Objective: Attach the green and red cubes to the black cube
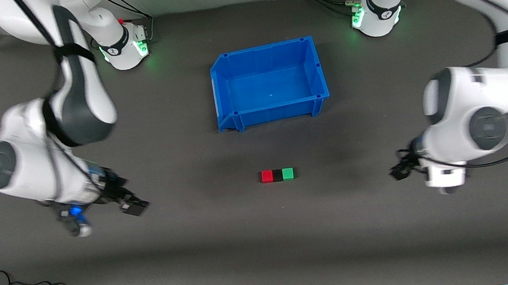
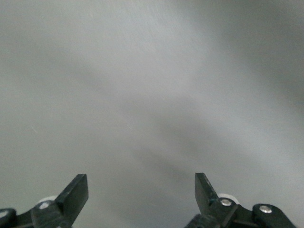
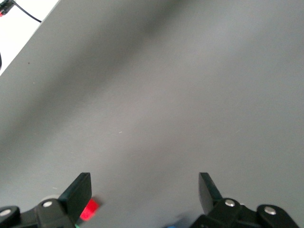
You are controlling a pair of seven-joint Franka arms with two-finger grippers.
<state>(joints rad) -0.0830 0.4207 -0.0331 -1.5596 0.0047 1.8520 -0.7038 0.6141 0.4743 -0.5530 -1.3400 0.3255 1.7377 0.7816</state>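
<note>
- On the dark grey table mat [image 1: 226, 240], nearer the front camera than the blue plastic bin [image 1: 271, 84], we saw the small bright red cube [image 1: 267, 176], the small matte black cube [image 1: 277, 175] and the small bright green cube [image 1: 288, 174] sitting in one touching row, black in the middle.
- Red sat toward the right arm's end, green toward the left arm's end; we judged the attaching done.
- Left gripper [image 1: 401, 169] hung over bare mat well apart from the row, jaws wide and empty.
- Right gripper [image 1: 117, 209] likewise over bare mat, jaws wide, nothing held; its wrist view caught the red cube at the edge.
- Handling, our guess: cubes light, rigid, smooth-faced; pinch across two flat side faces, low and centred, else the row may split.
</note>
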